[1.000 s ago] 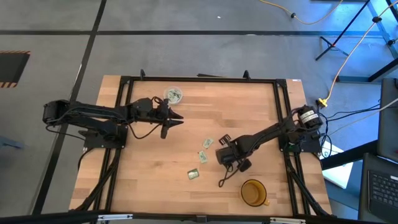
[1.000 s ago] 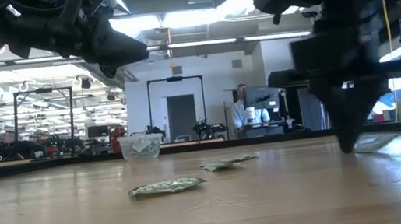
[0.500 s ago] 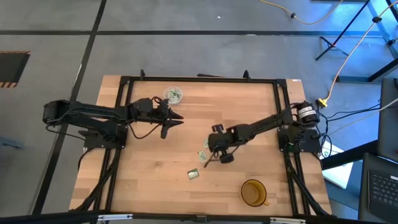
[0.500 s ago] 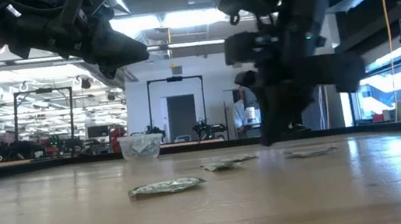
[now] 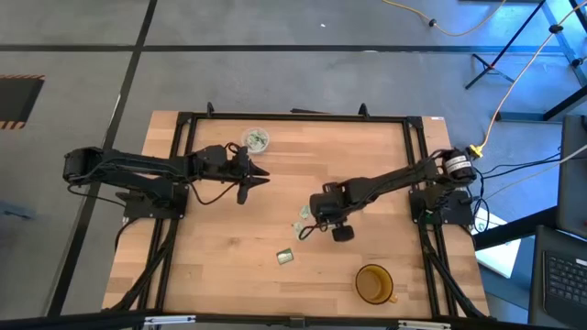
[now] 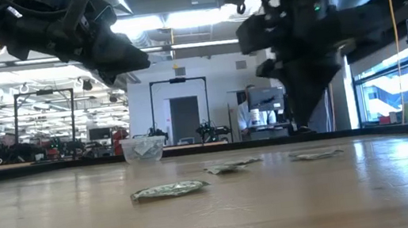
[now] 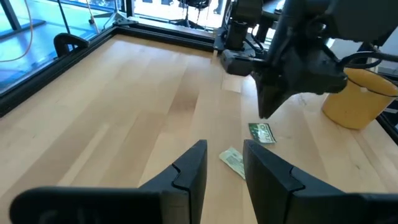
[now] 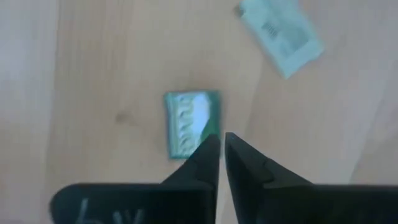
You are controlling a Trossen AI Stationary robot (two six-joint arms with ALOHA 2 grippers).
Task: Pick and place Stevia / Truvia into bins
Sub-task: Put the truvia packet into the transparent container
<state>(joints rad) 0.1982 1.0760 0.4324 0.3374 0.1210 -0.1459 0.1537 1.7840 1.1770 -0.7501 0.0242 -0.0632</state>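
The right gripper (image 5: 331,214) hangs above the table (image 5: 229,238), fingers nearly closed with only a thin gap and nothing between them. A green-and-white sachet (image 8: 189,122) lies flat on the wood just beyond its fingertips; a second sachet (image 8: 281,33) lies farther off. The clear cup (image 5: 256,139) holding sachets stands near the table's far edge, beside the waiting left gripper (image 5: 264,177), whose fingers are slightly apart.
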